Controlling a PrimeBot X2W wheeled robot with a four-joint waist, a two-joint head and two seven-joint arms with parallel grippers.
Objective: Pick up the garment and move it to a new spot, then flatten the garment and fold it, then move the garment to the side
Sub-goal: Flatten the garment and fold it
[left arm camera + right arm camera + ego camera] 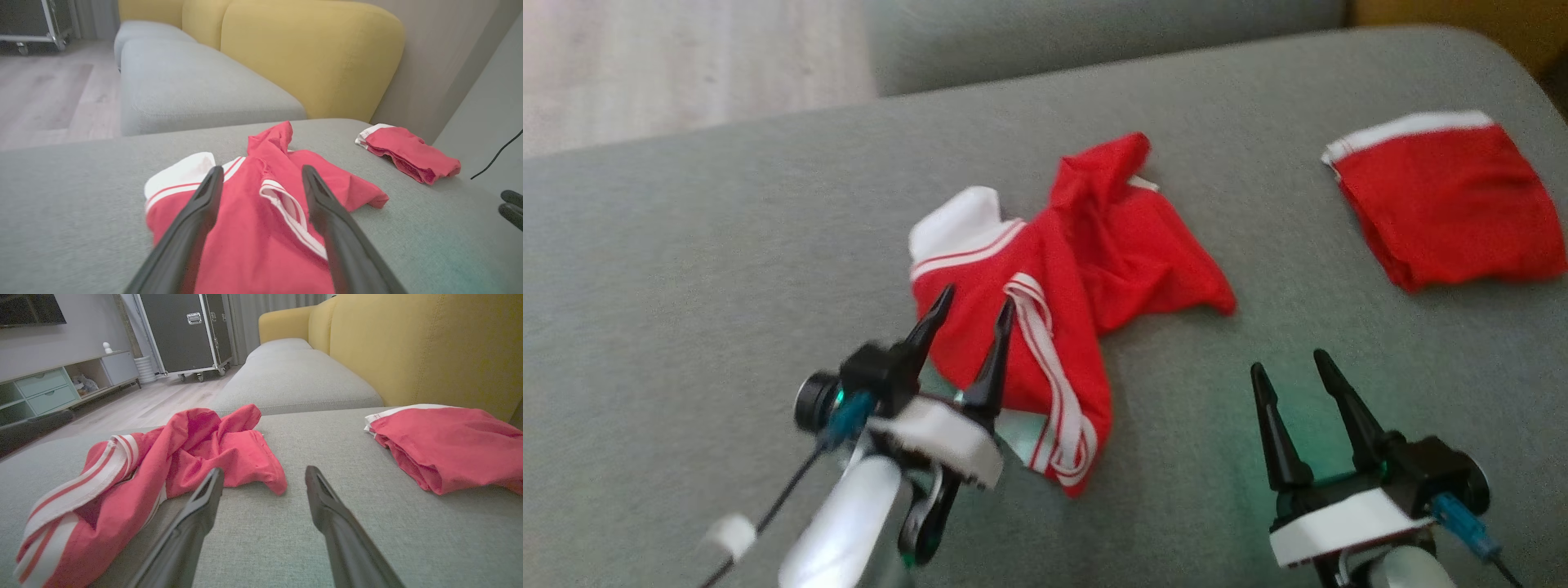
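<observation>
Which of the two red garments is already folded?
The right-hand garment, a neat rectangle with a white band; the middle garment lies crumpled by the left gripper.

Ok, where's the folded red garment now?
Head view: folded garment lies far right on the grey cushion, right of the crumpled garment, beyond the right gripper.

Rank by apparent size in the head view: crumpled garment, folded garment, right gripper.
Largest: crumpled garment.
Then: folded garment and right gripper look about alike. The gripper sits nearer the camera, so I will not rank those two.
</observation>
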